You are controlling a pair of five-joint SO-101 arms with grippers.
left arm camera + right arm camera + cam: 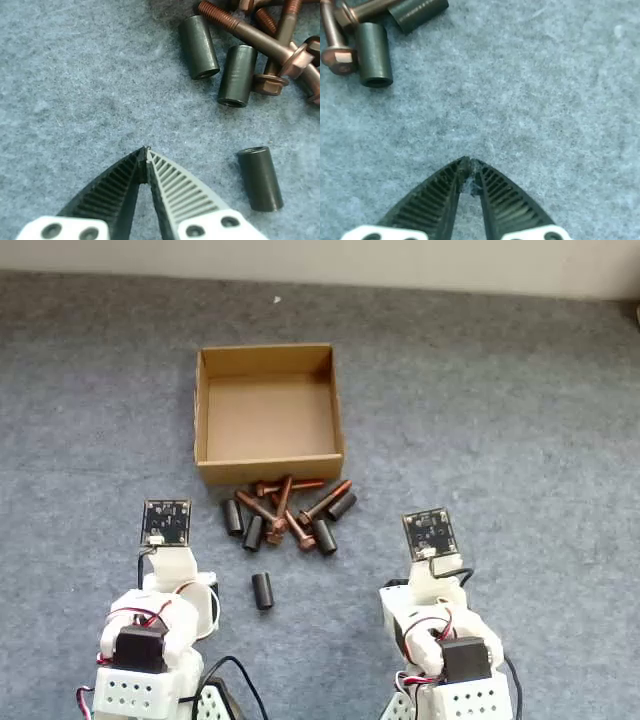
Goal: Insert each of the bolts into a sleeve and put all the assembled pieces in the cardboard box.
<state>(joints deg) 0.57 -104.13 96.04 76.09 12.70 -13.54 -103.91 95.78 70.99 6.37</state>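
The left gripper [145, 151] and right gripper [469, 161] have tips pressed together, holding nothing. One sleeve [260, 177] lies just beside the left fingers [175, 187]. Bolts [250, 33] and more sleeves [199, 46] lie ahead of both, with the box [270, 470] beyond.

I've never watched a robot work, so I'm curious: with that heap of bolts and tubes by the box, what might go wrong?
1. The bolts lie crossed over each other, so lifting one may drag others along.
2. The sleeves lie on their sides; the lone sleeve could roll if nudged.
3. The heap sits close against the cardboard box, at its front wall, leaving little room to reach in there.
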